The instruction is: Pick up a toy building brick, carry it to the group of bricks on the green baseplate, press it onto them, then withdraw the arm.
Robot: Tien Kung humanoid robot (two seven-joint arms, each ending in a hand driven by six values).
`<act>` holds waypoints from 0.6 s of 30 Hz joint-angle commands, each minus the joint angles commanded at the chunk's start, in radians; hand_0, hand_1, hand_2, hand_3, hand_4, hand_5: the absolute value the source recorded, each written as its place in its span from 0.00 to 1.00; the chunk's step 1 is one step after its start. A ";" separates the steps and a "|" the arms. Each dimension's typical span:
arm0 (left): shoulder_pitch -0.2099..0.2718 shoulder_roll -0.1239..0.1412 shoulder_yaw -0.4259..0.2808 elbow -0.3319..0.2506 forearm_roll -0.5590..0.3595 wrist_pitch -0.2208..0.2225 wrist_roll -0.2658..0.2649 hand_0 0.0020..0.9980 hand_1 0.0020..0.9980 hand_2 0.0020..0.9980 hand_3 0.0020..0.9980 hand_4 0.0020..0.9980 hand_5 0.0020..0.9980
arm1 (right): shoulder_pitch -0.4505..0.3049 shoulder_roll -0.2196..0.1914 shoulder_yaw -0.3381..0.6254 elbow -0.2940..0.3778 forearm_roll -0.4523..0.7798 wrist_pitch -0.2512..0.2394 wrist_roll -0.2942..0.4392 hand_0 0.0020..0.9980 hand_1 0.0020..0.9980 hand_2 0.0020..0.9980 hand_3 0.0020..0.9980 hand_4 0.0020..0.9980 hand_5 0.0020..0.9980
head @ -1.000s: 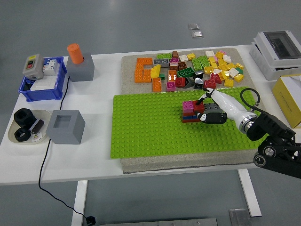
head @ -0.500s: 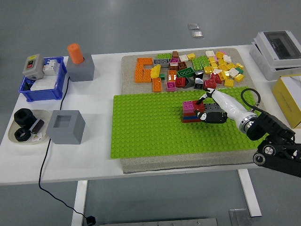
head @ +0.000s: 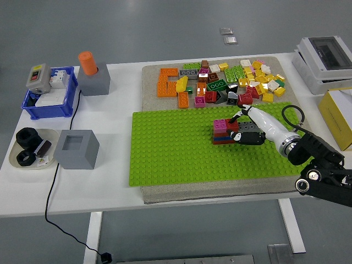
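Brick stack (head: 223,132) on green baseplate (head: 170,151), white table (head: 110,187), grey floor.

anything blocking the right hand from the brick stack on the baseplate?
Nothing visible. The right hand is already at the brick stack on the green baseplate; the loose brick pile lies beyond the baseplate's far edge.

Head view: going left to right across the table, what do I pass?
Blue bin → grey block → green baseplate → brick stack → right hand → yellow box.
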 joint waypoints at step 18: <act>0.001 0.001 -0.001 0.000 -0.005 0.003 -0.001 0.82 0.80 0.76 0.76 0.86 0.58 | -0.001 -0.029 0.052 0.028 0.015 0.000 0.015 0.97 1.00 1.00 0.58 0.68 0.39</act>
